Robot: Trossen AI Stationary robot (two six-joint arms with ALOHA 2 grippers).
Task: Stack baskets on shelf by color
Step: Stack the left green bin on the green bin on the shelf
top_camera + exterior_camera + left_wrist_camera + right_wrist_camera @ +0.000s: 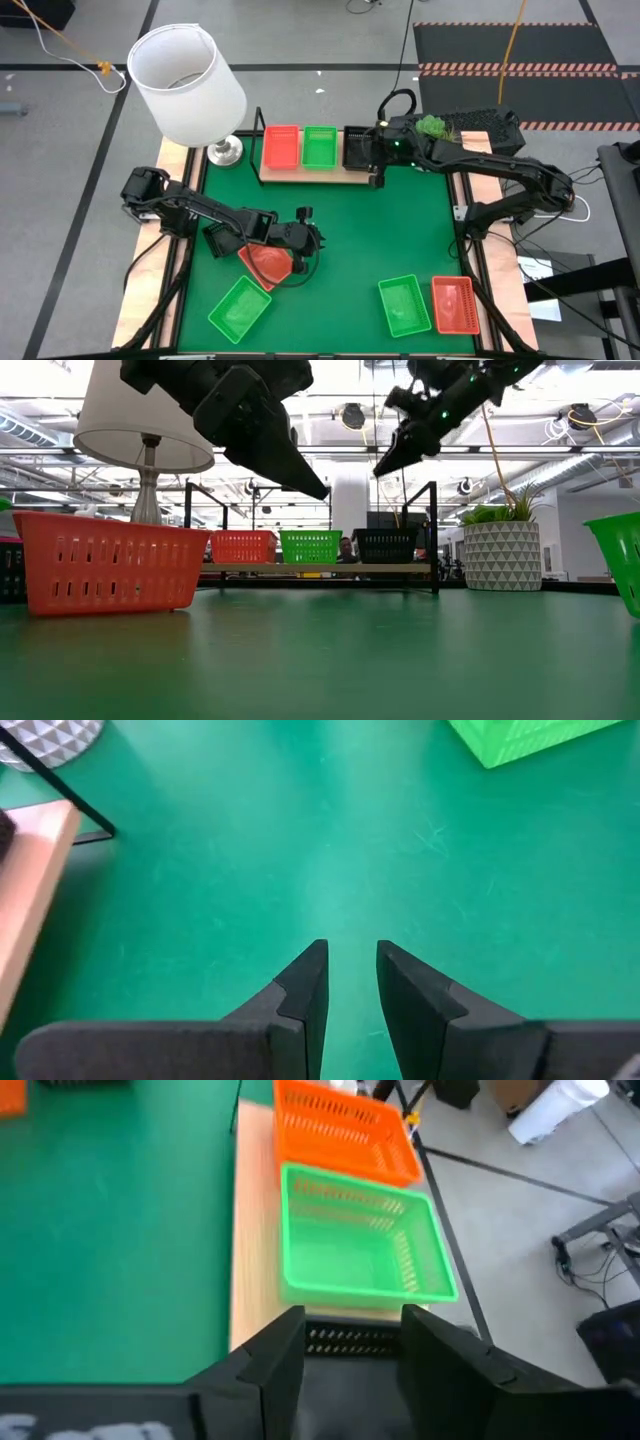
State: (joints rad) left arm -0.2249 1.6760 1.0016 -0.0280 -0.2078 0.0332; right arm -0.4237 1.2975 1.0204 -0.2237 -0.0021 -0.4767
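The wooden shelf (330,176) stands at the mat's far edge with an orange basket (281,146), a green basket (319,146) and a black basket (356,148) side by side on its board. My right gripper (350,1325) hangs open above the black basket (350,1342), clear of it in the low view (385,460). My left gripper (352,965) is open and empty, raised over the bare mat next to a loose orange basket (266,262). Two green baskets (240,305) (404,304) and another orange basket (456,304) rest on the near mat.
A white lamp (185,85) stands at the mat's far left corner, beside the shelf's upright end. A potted plant (503,555) sits on the mat at the far right corner. Open mat (380,230) lies between the shelf and the near baskets.
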